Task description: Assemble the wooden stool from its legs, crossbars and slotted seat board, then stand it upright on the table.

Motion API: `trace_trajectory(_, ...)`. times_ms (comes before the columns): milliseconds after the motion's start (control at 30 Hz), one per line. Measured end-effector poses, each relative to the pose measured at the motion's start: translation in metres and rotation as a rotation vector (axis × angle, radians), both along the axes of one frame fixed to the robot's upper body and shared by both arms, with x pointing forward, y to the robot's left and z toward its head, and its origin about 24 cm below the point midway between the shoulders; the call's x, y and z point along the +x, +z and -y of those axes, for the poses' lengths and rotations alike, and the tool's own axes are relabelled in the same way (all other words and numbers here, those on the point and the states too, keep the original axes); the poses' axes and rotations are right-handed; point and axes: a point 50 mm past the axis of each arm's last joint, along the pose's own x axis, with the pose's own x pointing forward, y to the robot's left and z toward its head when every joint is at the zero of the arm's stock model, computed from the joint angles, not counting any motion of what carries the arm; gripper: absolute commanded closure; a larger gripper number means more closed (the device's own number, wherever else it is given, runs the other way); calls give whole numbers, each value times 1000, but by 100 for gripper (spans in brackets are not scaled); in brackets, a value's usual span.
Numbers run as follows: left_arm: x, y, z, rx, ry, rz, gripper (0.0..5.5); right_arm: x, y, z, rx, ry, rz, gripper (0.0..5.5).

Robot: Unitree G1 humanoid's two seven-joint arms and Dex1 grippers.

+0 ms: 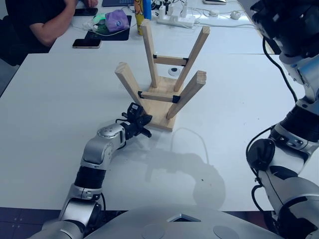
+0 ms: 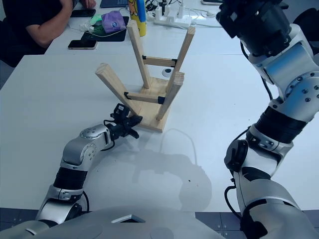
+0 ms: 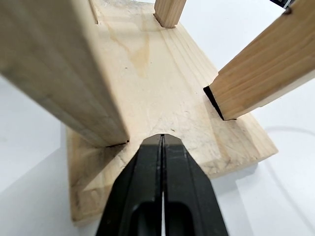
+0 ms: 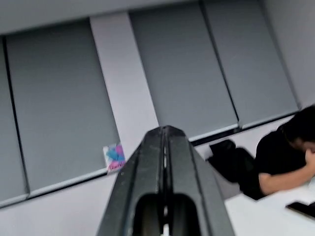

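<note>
1. Nearest, the left gripper is lying low over the table, left of centre in the lower half of the head view, at the near end of the stool.
2. Its fingers are pressing flat together with no gap and are holding nothing. The tips are sitting over the near edge of the seat board, between the two closest legs. Whether they are touching the wood cannot be told.
3. At the centre of the head view, the stool is standing upside down. The seat board is resting on the table and the four legs are pointing upward and splaying outward.
4. Two crossbars are bridging the legs, one in the farther pair and one in the nearer pair. Black brackets are showing at the bar ends.
5. In the upper right of the head view, the right gripper is hanging high, well apart from the stool. Its fingers are closing fully on each other and are carrying nothing.
6. Along the top of the head view, beyond the stool, a power strip and a phone are lying on the table.
</note>
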Motion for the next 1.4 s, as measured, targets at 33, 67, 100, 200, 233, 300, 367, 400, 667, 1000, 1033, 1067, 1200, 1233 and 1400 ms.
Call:
trace_trajectory(33, 0, 0, 0, 0, -2, 0, 550, -1, 0, -4, 14, -16, 4, 550)
trace_trajectory(67, 0, 0, 0, 1, -3, 0, 550, -3, -3, -12, -14, -35, 14, 550)
trace_trajectory(100, 1, 1, 0, 1, -5, 3, 550, -5, -13, -24, -72, -26, 2, 550)
trace_trajectory(200, 2, 3, 1, -7, -5, 14, 550, 0, -74, -59, -328, -17, -162, 550)
trace_trajectory(233, 2, 3, 1, -9, -5, 13, 550, 0, -89, -66, -375, -34, -178, 550)
trace_trajectory(300, 2, 3, 1, -5, -6, 8, 550, 1, -92, -71, -433, -89, -131, 550)
trace_trajectory(367, 2, 0, 0, 2, -5, -7, 550, 2, -94, -73, -452, -158, -89, 550)
trace_trajectory(400, 2, -1, -1, 6, -3, -11, 550, 5, -94, -74, -410, -169, -116, 550)
trace_trajectory(667, 4, 3, 0, -17, -20, 10, 550, 7, -38, -41, 120, 38, -188, 550)
trace_trajectory(1000, 4, 3, -3, -26, -16, 12, 550, 3, -89, -64, -215, 1, -335, 550)
trace_trajectory(1033, 4, 3, -3, -25, -15, 12, 550, 4, -92, -66, -249, -24, -314, 550)
trace_trajectory(1067, 4, 3, -3, -23, -15, 9, 550, 4, -93, -69, -312, -56, -271, 550)
trace_trajectory(1200, 4, 1, -4, -12, -7, -7, 550, 2, -94, -72, -432, -101, -124, 550)
trace_trajectory(1233, 4, 0, -4, -10, -4, -11, 550, 1, -95, -71, -416, -79, -116, 550)
trace_trajectory(1400, 4, 0, -2, -15, -12, -4, 550, 1, -92, -54, -66, 113, -289, 550)
